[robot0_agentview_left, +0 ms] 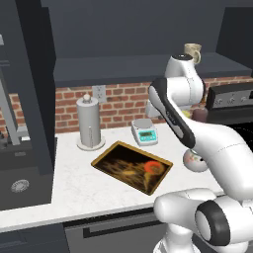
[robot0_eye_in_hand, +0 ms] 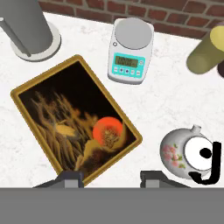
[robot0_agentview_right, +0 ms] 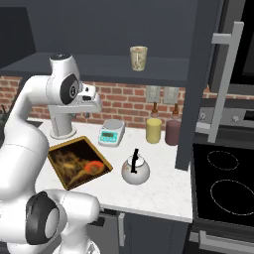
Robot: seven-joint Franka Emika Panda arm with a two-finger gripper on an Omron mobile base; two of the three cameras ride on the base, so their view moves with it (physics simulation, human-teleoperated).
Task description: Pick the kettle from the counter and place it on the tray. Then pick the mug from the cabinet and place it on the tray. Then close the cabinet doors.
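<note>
White marble surface (robot0_agentview_right: 163,186) against brick wall. Tray (robot0_eye_in_hand: 26,98) flat on surface, nothing on it. Kettle (robot0_agentview_right: 135,170) upright on surface, just right of tray, apart from it; black handle up. Mug (robot0_agentview_right: 139,58) on shelf of open cabinet (robot0_agentview_left: 123,69). Scale (robot0_eye_in_hand: 130,50) behind tray, paper-towel holder (robot0_agentview_left: 90,123) at left. End effector (robot0_eye_in_hand: 111,177) high over tray's near edge, fingertips parted, grasping nothing.

Kettle (robot0_agentview_right: 135,169) on counter (robot0_agentview_right: 158,186), right of tray (robot0_agentview_right: 77,161).
</note>
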